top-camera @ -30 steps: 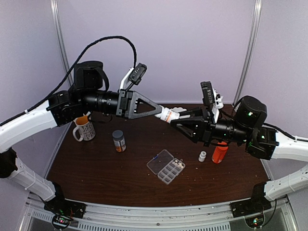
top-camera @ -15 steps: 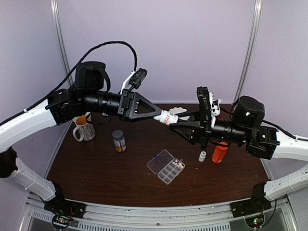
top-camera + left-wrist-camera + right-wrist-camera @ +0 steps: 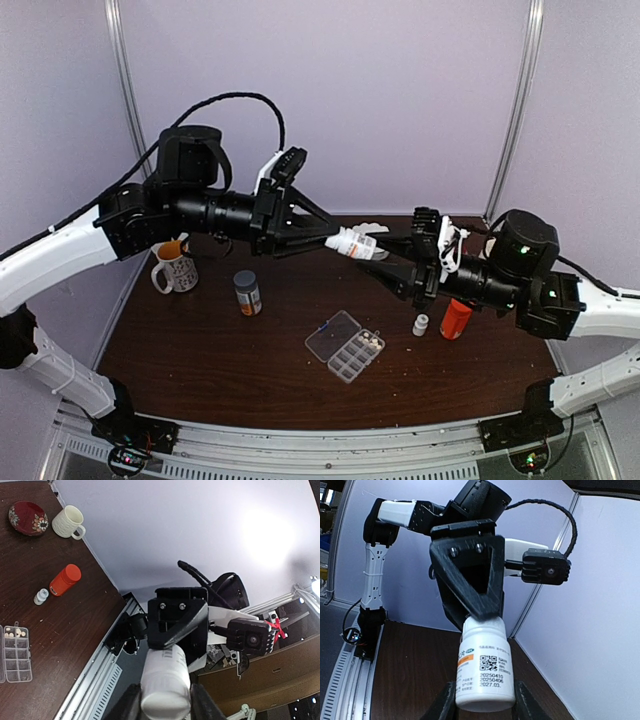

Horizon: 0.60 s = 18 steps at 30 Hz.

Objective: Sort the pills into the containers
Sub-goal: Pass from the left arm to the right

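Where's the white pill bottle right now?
In the top view the white pill bottle is held in mid-air near centre, clamped between the left tool and the right tool, up the frame from the organizer box.

Top camera: high up, behind arm bases, looks down and forward over table. Far from white bottle; white bottle small, near picture middle.
Left wrist camera: right up against white bottle, looks along it toward right arm.
Right wrist camera: just as close, at white bottle's other end, looks back toward left arm.
All three views share white bottle. Top and left wrist views share clear box, on table, lower than white bottle.
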Tool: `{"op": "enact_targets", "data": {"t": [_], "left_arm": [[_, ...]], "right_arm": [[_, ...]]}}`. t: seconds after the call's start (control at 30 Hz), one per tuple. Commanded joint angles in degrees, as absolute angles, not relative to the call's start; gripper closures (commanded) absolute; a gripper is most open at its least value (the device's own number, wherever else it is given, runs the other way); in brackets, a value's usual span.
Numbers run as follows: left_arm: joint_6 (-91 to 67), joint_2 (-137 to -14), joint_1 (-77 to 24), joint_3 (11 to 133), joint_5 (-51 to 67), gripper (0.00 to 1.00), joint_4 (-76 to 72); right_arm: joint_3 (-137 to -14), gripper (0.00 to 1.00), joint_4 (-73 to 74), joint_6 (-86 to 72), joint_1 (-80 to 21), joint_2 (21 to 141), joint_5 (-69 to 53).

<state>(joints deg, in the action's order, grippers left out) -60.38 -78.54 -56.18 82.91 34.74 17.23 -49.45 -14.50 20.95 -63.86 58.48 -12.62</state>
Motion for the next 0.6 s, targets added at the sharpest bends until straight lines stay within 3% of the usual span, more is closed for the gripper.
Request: {"op": "enact_targets", "data": {"t": [0.0, 0.07, 0.1, 0.4, 0.57], "left_arm": [[-59.57, -76.1, -55.44, 83.58, 31.35, 0.3, 13.56], [-55.16, -74.82, -55.34, 83.88, 29.12, 0.06, 14.37], [-52.47, -74.07, -55.31, 84.07, 27.72, 0.03, 14.91], [-10.07, -66.35, -54.72, 80.02, 24.57, 0.03, 11.9], [34.67, -60.99, -54.78, 67.51, 37.66, 0.11, 8.0]], "right_arm": [[-47.41, 0.87, -15.49, 23.61, -63.34, 55.42, -6.72], [-47.71, 0.87, -14.4, 21.13, -63.35, 55.18, -7.8], [-47.8, 0.87, -13.9, 19.8, -63.37, 55.0, -8.4], [-47.13, 0.89, -11.13, 1.65, -63.3, 52.18, -11.74], [-48.21, 0.89, -9.32, -9.05, -63.29, 52.91, -16.03]]}}
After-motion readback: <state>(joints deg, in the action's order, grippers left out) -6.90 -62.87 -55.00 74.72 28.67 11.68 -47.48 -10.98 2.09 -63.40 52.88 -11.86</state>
